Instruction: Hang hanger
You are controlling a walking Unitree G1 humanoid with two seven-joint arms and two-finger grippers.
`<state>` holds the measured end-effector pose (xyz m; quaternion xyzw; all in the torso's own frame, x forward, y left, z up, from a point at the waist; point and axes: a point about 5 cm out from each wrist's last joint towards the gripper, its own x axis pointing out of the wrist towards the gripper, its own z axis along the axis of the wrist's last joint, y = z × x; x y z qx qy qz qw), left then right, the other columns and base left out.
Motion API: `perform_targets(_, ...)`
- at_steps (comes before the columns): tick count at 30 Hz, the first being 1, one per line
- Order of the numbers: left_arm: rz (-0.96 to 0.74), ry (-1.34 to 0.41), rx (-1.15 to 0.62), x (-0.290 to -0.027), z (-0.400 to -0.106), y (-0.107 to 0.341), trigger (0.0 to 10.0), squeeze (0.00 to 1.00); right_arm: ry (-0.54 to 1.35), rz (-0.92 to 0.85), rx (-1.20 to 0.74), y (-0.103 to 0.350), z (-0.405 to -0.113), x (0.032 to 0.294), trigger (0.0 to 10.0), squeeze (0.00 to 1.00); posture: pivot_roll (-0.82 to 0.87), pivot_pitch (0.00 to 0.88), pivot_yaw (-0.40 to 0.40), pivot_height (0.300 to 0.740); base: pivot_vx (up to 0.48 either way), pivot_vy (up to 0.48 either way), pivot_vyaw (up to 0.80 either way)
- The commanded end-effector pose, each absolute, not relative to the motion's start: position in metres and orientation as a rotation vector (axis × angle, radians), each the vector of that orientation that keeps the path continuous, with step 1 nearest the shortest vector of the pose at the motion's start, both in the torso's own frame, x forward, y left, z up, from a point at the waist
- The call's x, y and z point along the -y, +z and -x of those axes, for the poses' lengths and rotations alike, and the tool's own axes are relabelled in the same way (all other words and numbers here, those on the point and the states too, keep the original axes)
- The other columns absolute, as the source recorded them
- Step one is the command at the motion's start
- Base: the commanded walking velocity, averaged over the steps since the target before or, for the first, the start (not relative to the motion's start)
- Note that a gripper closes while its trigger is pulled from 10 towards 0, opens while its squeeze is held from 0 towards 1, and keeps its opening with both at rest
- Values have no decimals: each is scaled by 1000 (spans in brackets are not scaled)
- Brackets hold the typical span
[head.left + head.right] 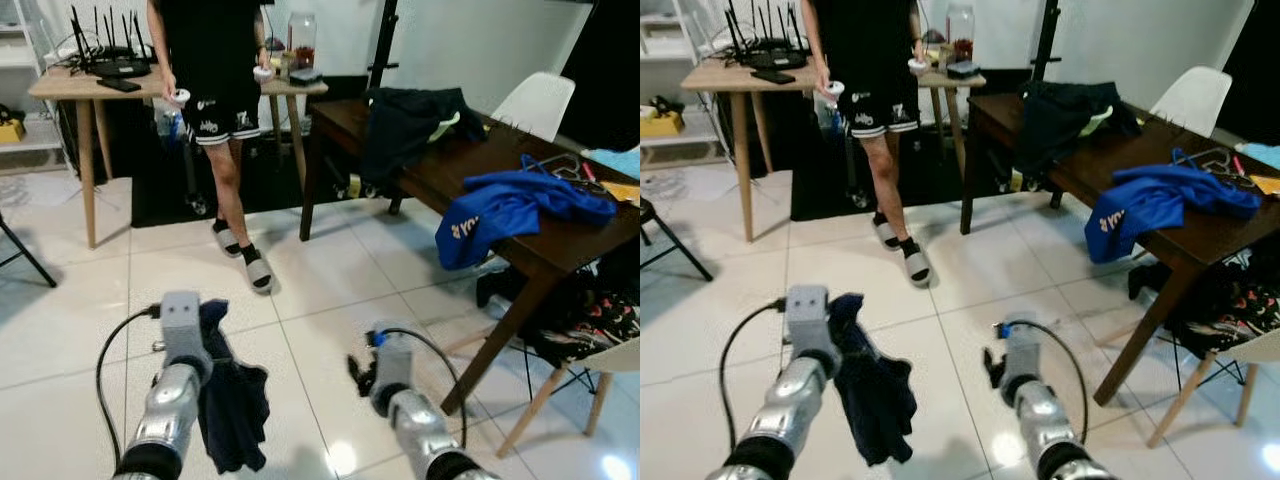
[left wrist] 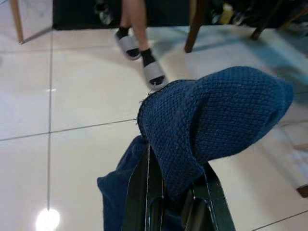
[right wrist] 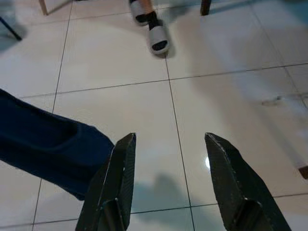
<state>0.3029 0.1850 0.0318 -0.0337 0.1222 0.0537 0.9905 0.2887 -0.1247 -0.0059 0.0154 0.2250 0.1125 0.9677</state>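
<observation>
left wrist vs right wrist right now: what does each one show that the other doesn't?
Left wrist view alone: the left gripper shut on the dark blue knit garment, which drapes over its fingers, plus a dark rug edge along the far floor.

Right wrist view alone: the right gripper open with nothing between its fingers, seen over the bare white tile floor.

Both: the garment, the tile floor, and a person's sandalled feet ahead.
</observation>
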Motion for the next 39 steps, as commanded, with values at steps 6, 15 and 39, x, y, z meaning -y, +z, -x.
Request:
perform_targets(6,61,83,-226,-187,-309,41,10000,0,161,-43,-464,-9,-286,135,10000,0,12,24,19,740,355,0,0)
perform_targets(15,60,34,-214,-193,-319,52,10000,0,91,-99,-481,-15,-280,134,10000,0,24,17,38,740,355,0,0)
perform_targets(39,84,56,-218,-191,-309,44,10000,0,141,-74,-483,-17,-276,131,10000,0,39,7,-7,740,354,0,0)
